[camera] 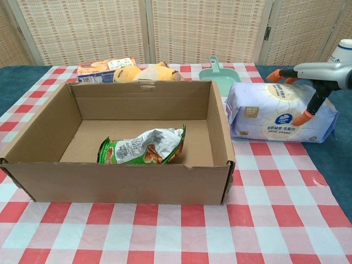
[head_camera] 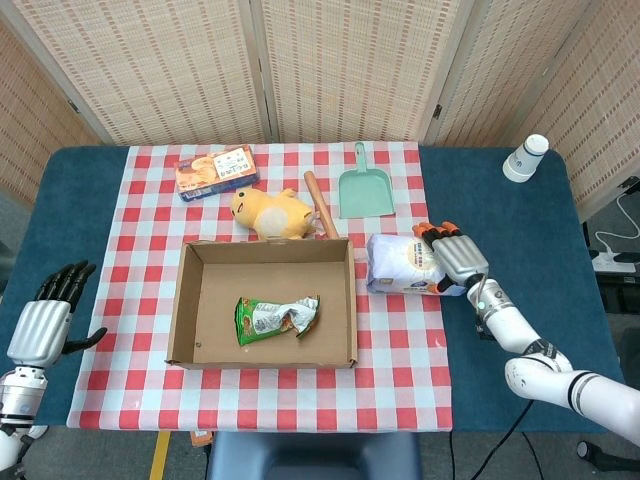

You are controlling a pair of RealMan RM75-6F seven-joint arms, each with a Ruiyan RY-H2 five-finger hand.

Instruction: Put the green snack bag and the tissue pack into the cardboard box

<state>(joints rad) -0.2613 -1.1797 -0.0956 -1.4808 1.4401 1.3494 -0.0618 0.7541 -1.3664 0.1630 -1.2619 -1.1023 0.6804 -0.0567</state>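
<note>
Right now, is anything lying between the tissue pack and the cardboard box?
No. In the head view, only bare checked tablecloth separates the tissue pack from the cardboard box; the chest view shows the same narrow gap.

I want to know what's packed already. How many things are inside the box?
1. Only the green snack bag lies in the box, near its front wall. The tissue pack sits outside, right of it. Nothing looks hidden inside.
</note>
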